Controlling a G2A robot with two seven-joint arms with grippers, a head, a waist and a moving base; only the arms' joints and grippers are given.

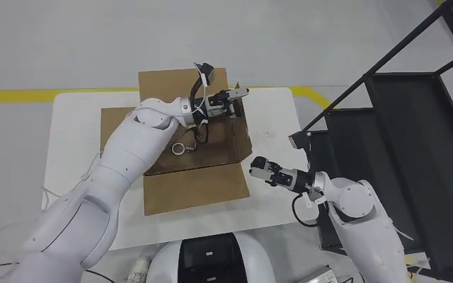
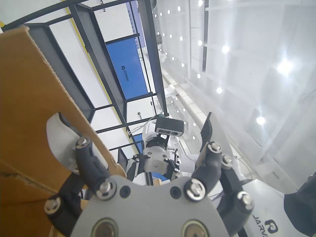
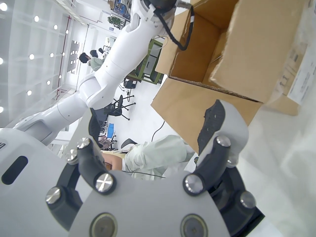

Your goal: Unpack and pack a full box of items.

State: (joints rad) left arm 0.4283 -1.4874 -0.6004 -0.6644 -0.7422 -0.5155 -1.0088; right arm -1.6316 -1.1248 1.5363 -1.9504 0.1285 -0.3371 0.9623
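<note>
We see the open cardboard box (image 1: 195, 187) standing in the middle of the white table (image 1: 276, 120), its flaps folded outward except the right-hand one, which stands upright. The left arm stretches across the box's opening, and the left gripper (image 1: 239, 94) sits at the far right corner, up at the box's right-hand flap (image 2: 29, 99). In its wrist view the fingers are spread wide: one finger (image 2: 59, 136) lies against the cardboard's face, the other (image 2: 209, 134) stands well clear of it, and the flap's edge runs between them. The right gripper (image 1: 253, 168) hangs above the table just beside the box's near right corner, its fingers (image 3: 217, 124) likewise spread, with nothing held between them; its wrist view looks at the box's outer wall and into its brown interior (image 3: 187, 57). On the box floor we make out a small pale ring (image 1: 180, 148) (we cannot tell what it is). A black rack (image 1: 382, 141) stands to the right of the table.
</note>
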